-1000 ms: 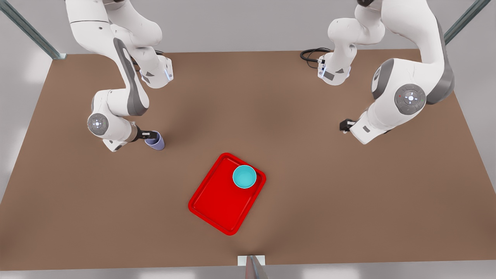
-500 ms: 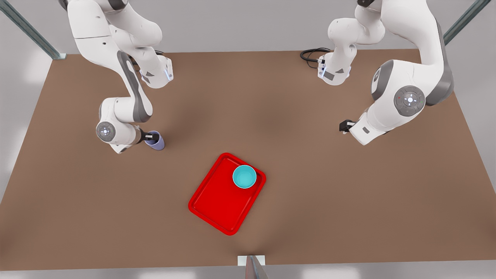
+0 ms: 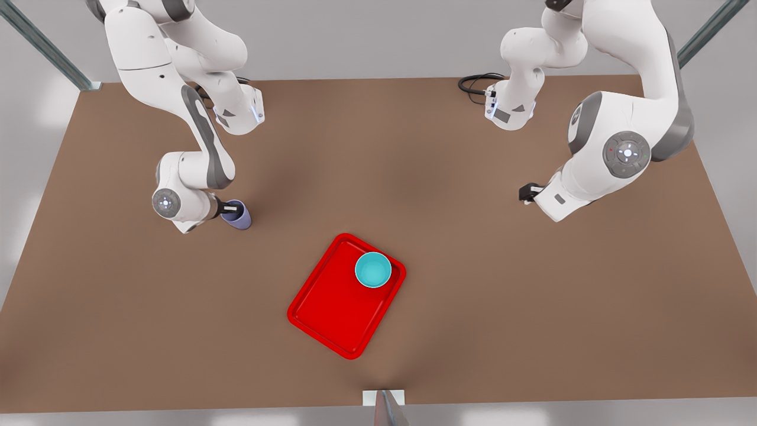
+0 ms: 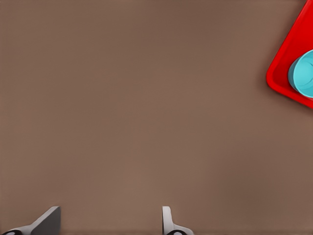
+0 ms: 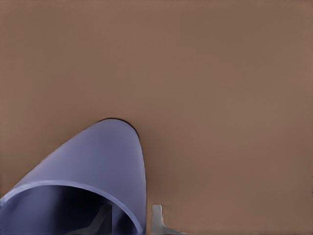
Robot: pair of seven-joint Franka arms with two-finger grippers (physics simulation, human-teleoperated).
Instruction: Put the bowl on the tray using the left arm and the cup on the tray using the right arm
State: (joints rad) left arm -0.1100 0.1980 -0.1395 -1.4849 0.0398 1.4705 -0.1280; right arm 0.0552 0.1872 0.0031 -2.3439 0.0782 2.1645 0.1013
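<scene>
Bowl (image 3: 373, 270) on tray (image 3: 331, 307); cup (image 3: 238, 216) well apart.

The front view looks steeply down on the whole table (image 3: 532, 307); both wrist views look down at it from close above.

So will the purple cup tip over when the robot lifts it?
It might wobble. The cup is narrower at its base than at its rim, so it probably tips easily. The right gripper has one finger inside it and one outside, about to pinch only the wall, so the cup could swing. It looks smooth, so maybe slippery. The left gripper waits, open.
</scene>
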